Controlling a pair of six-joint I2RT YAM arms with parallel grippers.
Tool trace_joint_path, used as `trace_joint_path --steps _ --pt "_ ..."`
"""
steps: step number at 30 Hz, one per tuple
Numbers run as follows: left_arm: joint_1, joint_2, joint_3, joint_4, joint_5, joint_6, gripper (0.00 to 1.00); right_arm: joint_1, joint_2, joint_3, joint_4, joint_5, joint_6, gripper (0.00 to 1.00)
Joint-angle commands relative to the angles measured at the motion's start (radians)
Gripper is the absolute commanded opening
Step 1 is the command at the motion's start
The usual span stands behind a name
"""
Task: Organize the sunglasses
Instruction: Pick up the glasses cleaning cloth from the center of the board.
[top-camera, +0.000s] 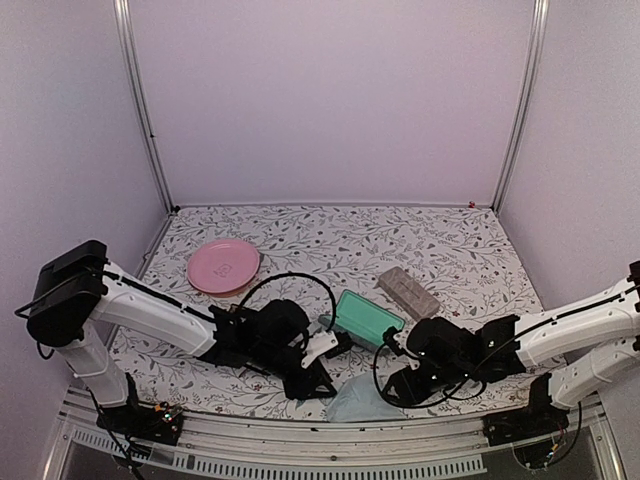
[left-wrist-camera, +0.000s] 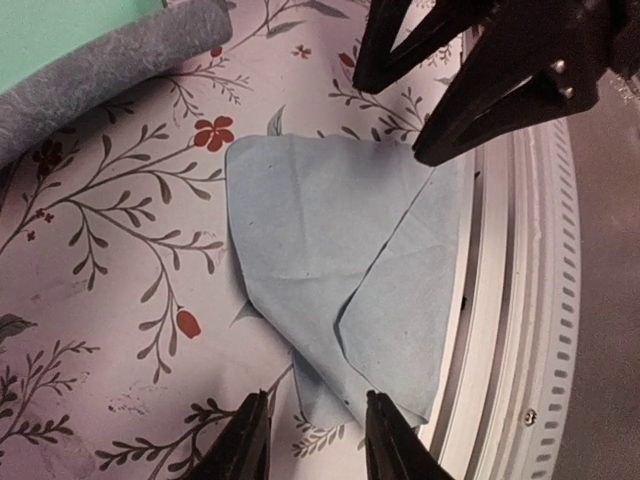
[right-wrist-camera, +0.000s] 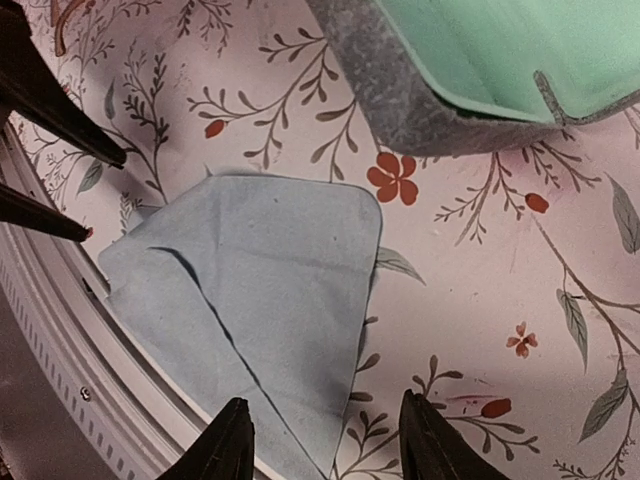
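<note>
I am holding my left end effector (left-wrist-camera: 315, 445) released, its jaws standing apart with nothing gripped, low over the near corner of the pale blue cloth (left-wrist-camera: 330, 250). My right end effector (right-wrist-camera: 330, 445) is hovering released too, facing it from the other side of the same cloth, jaws spread wide and gripping nothing (whether any fingertip is touching the fabric, I cannot tell). I am judging that both are meeting here because the cloth is lying folded over on itself and partly across the metal rail (left-wrist-camera: 500, 300) at the near edge of the worktop (top-camera: 450, 250), an awkward spot for one end effector alone. Just beyond the cloth, the open case (right-wrist-camera: 470, 70) is lying with its green lining facing up, probably waiting to receive something. To its right and a little farther, a closed grey-brown case (top-camera: 407, 292) is resting, and a pink plate (top-camera: 222, 266) is sitting at the far left. The sunglasses are barely showing in my views: only part of a brown frame is appearing on the worktop, and neither pair in the visible part of the lining.
</note>
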Motion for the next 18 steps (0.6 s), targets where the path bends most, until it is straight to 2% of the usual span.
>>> trace_joint_path --steps 1,12,18 --pt "0.010 -0.024 -0.011 0.020 -0.007 -0.014 0.35 -0.030 0.096 0.056 0.072 0.007 -0.027 0.51" --pt "0.012 -0.077 -0.058 0.027 -0.040 -0.031 0.35 -0.065 0.270 0.133 0.103 0.010 -0.075 0.47" --pt "0.013 -0.101 -0.074 0.024 -0.046 -0.041 0.35 -0.066 0.331 0.166 0.114 0.008 -0.094 0.41"
